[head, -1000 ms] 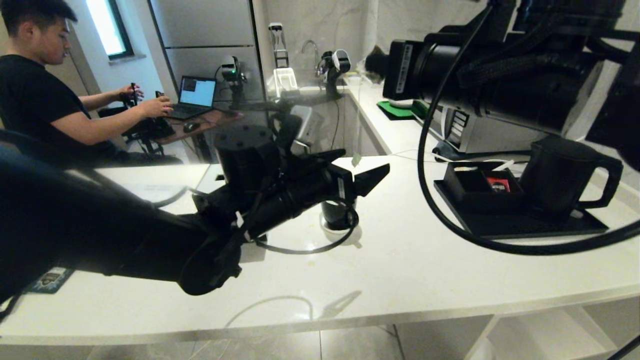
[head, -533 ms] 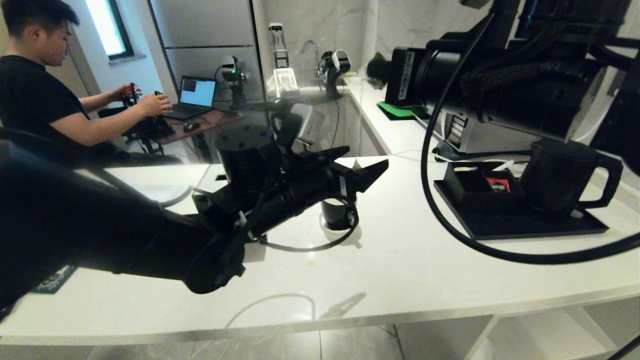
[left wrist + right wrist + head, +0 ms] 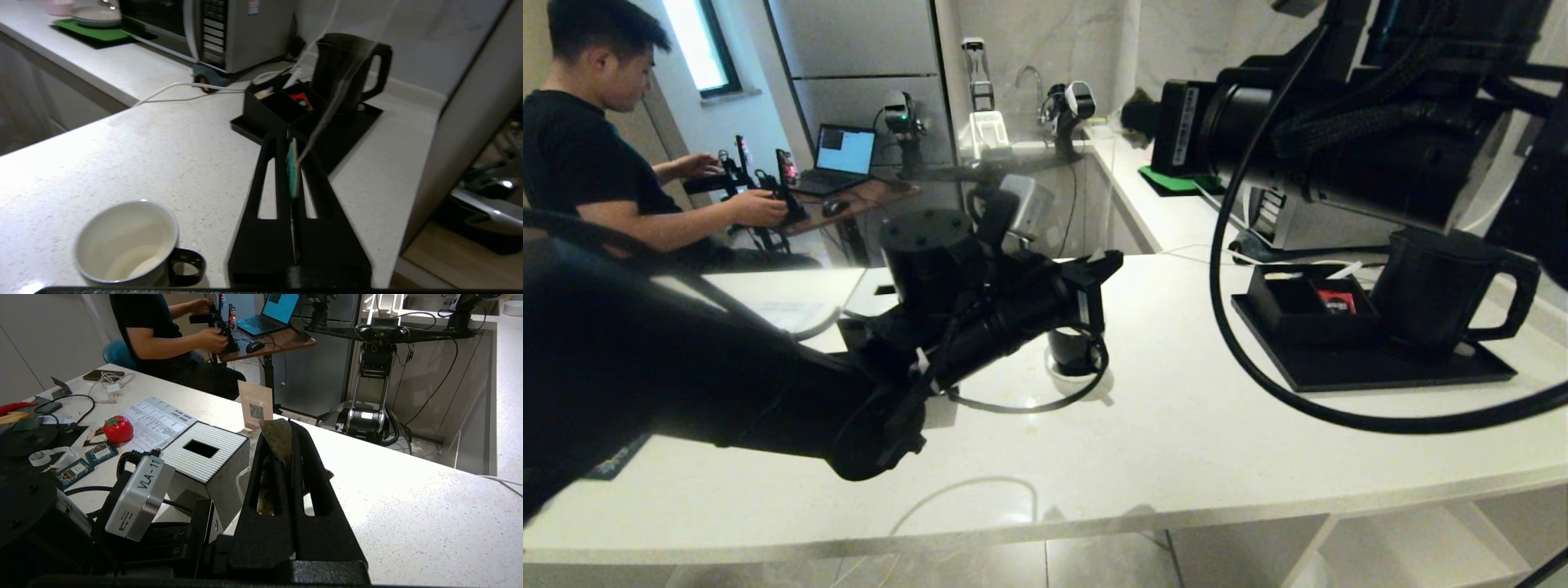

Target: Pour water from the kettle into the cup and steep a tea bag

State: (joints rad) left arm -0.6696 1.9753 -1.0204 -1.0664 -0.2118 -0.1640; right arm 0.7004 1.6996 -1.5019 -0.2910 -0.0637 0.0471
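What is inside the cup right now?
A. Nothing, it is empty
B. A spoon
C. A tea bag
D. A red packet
A. In the left wrist view the cup shows only its bare white inside, with no tea bag, spoon or packet in it.

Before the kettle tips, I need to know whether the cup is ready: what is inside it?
The cup shows a white interior with only a pale sheen at the bottom and no tea bag. The near inner wall hides behind the rim.
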